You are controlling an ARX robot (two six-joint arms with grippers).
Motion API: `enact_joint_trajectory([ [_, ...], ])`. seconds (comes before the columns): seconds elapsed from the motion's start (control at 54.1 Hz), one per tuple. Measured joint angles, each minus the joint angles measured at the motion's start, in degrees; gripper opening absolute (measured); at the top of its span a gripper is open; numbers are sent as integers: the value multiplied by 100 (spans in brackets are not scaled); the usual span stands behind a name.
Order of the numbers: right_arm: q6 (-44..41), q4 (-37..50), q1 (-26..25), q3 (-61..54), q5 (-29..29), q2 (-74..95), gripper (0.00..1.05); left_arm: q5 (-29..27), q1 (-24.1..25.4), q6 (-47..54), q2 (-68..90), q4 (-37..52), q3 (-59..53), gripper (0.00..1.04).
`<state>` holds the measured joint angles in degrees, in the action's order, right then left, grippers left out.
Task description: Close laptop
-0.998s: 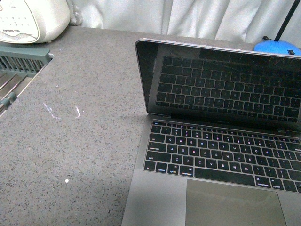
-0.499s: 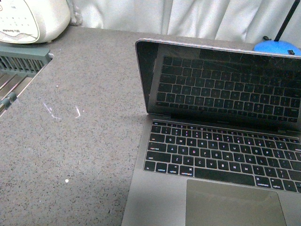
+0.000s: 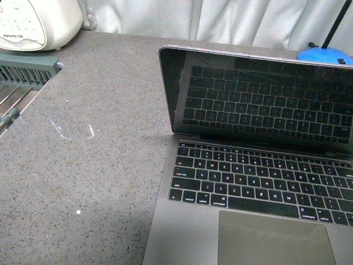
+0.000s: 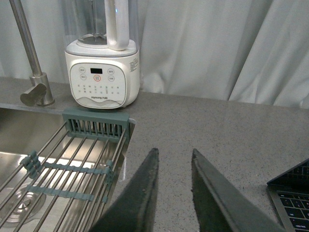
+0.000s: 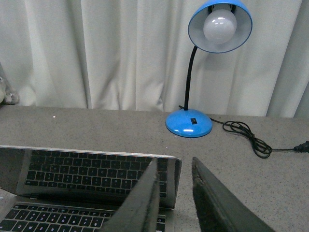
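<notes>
The laptop [image 3: 253, 182] stands open on the grey speckled counter at the right of the front view, its dark screen [image 3: 259, 96] tilted a little forward and mirroring the black keys. Neither arm shows in the front view. My left gripper [image 4: 174, 155] is open and empty above bare counter, with the laptop's corner [image 4: 292, 195] off to one side. My right gripper [image 5: 175, 163] is open and empty, its fingers just before the screen's far corner [image 5: 171, 179] in the right wrist view, not touching it.
A white blender base [image 3: 33, 22] stands at the back left, also seen in the left wrist view [image 4: 102, 72]. A sink with a grey-green drying rack [image 4: 63, 164] and a tap [image 4: 34, 72] lies left. A blue desk lamp [image 5: 193, 121] and its cord [image 5: 256, 140] sit behind the laptop.
</notes>
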<state>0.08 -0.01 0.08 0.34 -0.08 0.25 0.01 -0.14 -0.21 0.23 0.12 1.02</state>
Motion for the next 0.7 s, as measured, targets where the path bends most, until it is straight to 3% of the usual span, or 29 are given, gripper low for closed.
enact_joint_trajectory([
  [0.111, -2, 0, 0, -2, 0, 0, 1, 0, 0, 0, 0, 0, 0, 5],
  [0.185, 44, 0, 4, 0, 44, 0, 1, -142, -74, -103, -35, 133, -24, 4],
  [0.222, 358, 83, 46, 0, 372, 4, 1, -748, -293, -374, -28, 745, -155, 4],
  [0.296, 1287, 33, -28, 4, 699, 13, 1, -1318, -693, -643, -48, 1753, -179, 4],
  [0.443, 2153, 46, 13, 2, 874, 33, 1, -1512, -815, -901, -33, 1987, -181, 4],
  [0.573, 1891, 201, 426, 7, 1193, 118, 1, -1414, -999, -898, 76, 2094, -166, 4],
  [0.628, 1565, 345, 553, 52, 1102, 197, 1, -1338, -1032, -890, 214, 2188, -153, 4],
  [0.702, 1147, 686, 459, 177, 717, 535, 1, -1147, -975, -944, 984, 2942, -44, 4],
])
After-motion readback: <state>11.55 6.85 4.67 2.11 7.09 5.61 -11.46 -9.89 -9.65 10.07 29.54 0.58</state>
